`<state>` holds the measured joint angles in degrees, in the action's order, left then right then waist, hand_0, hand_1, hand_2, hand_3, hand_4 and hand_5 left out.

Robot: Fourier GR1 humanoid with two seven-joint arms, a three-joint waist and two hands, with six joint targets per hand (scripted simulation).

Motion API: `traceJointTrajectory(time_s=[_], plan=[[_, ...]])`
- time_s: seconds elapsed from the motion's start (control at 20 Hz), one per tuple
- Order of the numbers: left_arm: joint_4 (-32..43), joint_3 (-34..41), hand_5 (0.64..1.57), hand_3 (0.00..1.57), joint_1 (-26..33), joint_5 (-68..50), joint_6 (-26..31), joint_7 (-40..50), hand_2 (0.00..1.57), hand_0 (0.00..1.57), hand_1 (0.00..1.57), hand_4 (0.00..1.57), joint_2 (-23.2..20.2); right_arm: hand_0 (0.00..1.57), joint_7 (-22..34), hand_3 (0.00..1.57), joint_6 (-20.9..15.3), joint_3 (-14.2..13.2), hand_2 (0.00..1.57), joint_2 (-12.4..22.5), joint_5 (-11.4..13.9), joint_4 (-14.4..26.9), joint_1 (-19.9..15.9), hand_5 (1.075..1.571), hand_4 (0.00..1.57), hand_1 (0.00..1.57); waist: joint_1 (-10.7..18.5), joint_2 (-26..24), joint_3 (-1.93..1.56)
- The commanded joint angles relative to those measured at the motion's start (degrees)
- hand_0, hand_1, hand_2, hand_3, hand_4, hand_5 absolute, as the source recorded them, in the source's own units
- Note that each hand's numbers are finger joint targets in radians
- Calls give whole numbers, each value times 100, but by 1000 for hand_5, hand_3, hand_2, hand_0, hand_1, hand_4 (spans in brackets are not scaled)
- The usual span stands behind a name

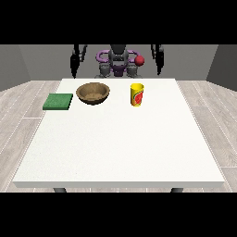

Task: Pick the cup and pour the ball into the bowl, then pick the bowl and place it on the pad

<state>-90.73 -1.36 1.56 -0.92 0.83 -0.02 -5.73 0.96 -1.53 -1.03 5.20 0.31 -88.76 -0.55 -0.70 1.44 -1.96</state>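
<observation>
Evidently still waiting on every step: standing upright at one o'clock, the yellow cup (136,94); sitting beside it at eleven, the wooden bowl (93,92); lying at ten, the green pad (58,101); hanging beyond, both hands (73,67) (159,63), finger state impossible to tell.

large white table (115,152) on dark legs (59,190); pale grey plank floor (18,106); plain grey walls (28,58) behind.
</observation>
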Motion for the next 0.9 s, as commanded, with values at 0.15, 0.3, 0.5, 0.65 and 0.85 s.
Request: traceJointTrajectory(time_s=[0.15, 0.3, 0.5, 0.65, 0.85], plan=[[-477, 83, 1535, 0, 13, -17, 15, 438, 0, 0, 0, 0, -236, 0, 398, 0, 51, -38, 0, 183, -65, -541, -101, 1559, 616, 0, 31, -1326, 144], [-847, -719, 1535, 0, 12, -461, -599, 1330, 0, 0, 0, 0, 535, 0, 906, 0, 254, -253, 0, 127, -667, -683, 4, 1559, 616, 0, -306, -1813, 182], [-1445, -1671, 1532, 0, -351, -342, -1948, 2429, 0, 0, 0, 0, 558, 0, 1375, 0, 178, -424, 0, 212, -833, -769, -124, 1562, 592, 0, -120, -1834, 190], [-1858, -1414, 1536, 0, -540, -17, -1907, 2445, 0, 0, 0, 0, 566, 0, 818, 0, 145, -439, 0, 129, -716, -1098, 159, 1563, 547, 0, -62, -1242, 194], [-1985, -1614, 1529, 0, -451, 86, -1888, 2020, 0, 0, 0, 0, 570, 0, 1177, 0, 193, -656, 0, 267, -937, -1399, -118, 1561, 517, 0, -23, -820, 196]])
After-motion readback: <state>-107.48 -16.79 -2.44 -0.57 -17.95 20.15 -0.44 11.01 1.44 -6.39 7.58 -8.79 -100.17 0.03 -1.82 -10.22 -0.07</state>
